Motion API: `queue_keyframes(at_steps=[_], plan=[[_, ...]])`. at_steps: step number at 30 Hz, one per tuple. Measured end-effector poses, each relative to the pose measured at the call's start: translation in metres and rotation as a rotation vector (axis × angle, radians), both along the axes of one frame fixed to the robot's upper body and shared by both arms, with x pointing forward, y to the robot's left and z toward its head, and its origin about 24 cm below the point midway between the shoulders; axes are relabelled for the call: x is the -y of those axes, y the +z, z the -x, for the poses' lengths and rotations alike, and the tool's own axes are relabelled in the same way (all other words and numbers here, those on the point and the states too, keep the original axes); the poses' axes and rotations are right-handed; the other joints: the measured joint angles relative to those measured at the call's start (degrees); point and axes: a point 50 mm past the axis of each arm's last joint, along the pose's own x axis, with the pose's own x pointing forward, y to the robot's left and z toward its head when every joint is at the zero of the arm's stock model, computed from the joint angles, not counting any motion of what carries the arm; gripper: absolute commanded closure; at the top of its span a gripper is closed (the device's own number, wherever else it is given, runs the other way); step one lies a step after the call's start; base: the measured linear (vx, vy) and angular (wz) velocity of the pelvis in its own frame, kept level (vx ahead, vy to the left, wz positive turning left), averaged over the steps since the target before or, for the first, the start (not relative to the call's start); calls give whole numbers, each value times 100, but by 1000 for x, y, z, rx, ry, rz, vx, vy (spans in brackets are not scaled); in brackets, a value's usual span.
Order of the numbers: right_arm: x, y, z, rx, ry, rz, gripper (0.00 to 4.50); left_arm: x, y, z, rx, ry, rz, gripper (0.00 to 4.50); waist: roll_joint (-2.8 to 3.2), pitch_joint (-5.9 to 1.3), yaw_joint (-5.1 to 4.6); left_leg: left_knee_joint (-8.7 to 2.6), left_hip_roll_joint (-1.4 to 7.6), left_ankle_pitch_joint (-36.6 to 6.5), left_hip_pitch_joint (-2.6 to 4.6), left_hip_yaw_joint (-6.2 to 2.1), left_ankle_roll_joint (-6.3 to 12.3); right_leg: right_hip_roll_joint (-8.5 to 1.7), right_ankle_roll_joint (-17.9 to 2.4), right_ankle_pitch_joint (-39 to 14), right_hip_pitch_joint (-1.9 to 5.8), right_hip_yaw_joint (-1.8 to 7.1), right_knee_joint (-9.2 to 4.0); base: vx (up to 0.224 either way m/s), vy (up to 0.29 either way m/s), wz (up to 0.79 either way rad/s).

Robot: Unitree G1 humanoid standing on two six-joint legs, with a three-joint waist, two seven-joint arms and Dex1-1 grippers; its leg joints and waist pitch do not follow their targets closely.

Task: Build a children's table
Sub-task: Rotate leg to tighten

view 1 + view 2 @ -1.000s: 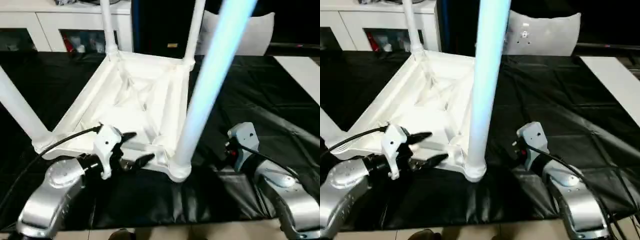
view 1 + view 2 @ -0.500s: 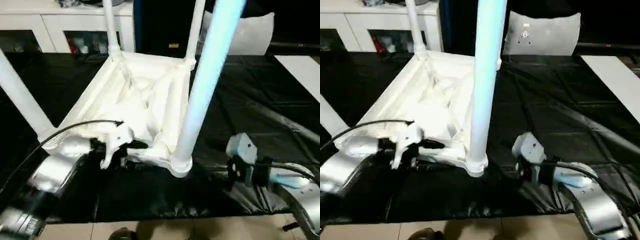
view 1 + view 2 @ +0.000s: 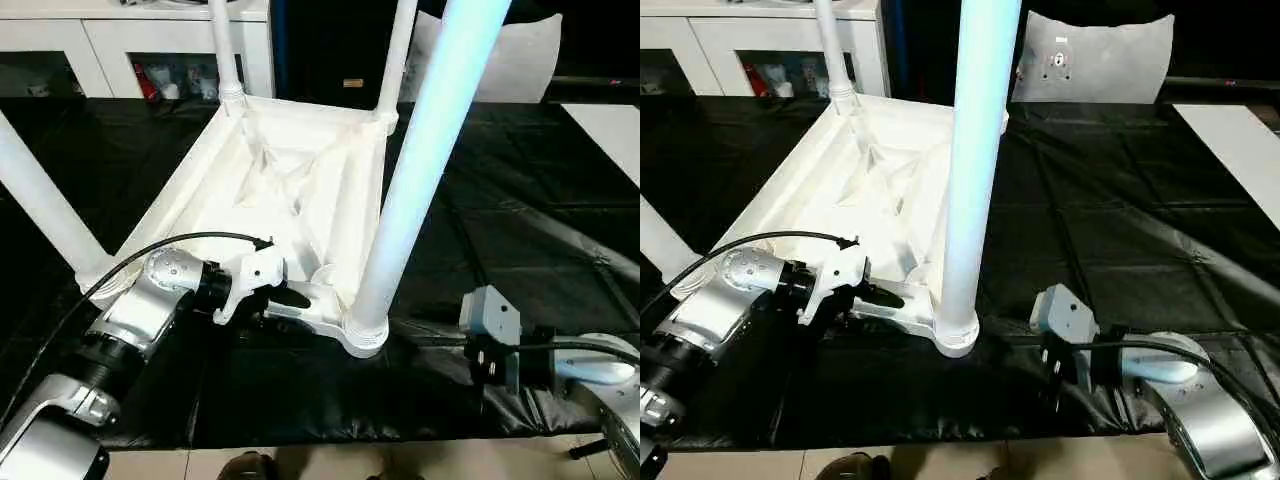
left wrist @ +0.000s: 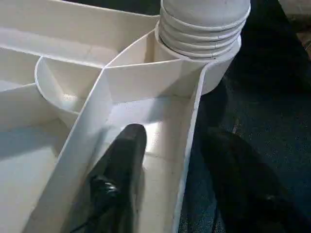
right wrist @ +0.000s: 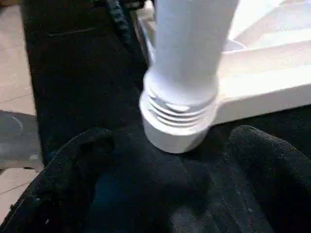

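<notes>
The white plastic children's table (image 3: 290, 190) is lying upside down on the black sheet-covered worktop (image 3: 520, 200), its ribbed underside facing up and four tapered round legs standing from the corner sockets. The nearest leg (image 3: 425, 150) is rising toward the camera, its threaded base sitting in the near corner socket (image 3: 363, 333).

The left end effector (image 4: 180, 160) is straddling the tabletop's near edge wall just beside that socket, one black finger (image 4: 119, 165) lying inside the ribbed tray and the other outside on the sheet; the jaws are standing part-way apart around the rim, though whether they are actually pinching it is hard to tell.

The right end effector (image 5: 170, 145) is waiting spread wide and empty, low over the sheet and pointing at the socket's threaded collar without touching it. White cabinets (image 3: 130, 50) are lining the background.
</notes>
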Motion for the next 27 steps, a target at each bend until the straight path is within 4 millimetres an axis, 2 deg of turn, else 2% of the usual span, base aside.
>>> queue_keyframes(at_steps=[17, 24, 27], plan=[[-3, -1, 2, -14, 32, -7, 0, 6, 1, -5, 19, -79, -61, 385, 15, 9, 20, -12, 0, -4, 3, 20, -9, -10, -2, 1, -2, 0, -2, 0, 0, 0], [-4, -1, 2, -3, 35, -9, 0, 7, 1, -4, 0, -101, -67, 445, 16, 8, 14, -26, 1, -2, 15, 78, -4, -34, -3, 2, -3, 15, -9, 0, 0, 0], [-4, -1, 1, 5, 36, -12, 0, 9, 1, 0, -32, -92, -49, 449, 18, 7, -24, -32, 1, -4, 14, 92, 1, -35, -3, 2, -9, 27, -18, 0, 0, 0]])
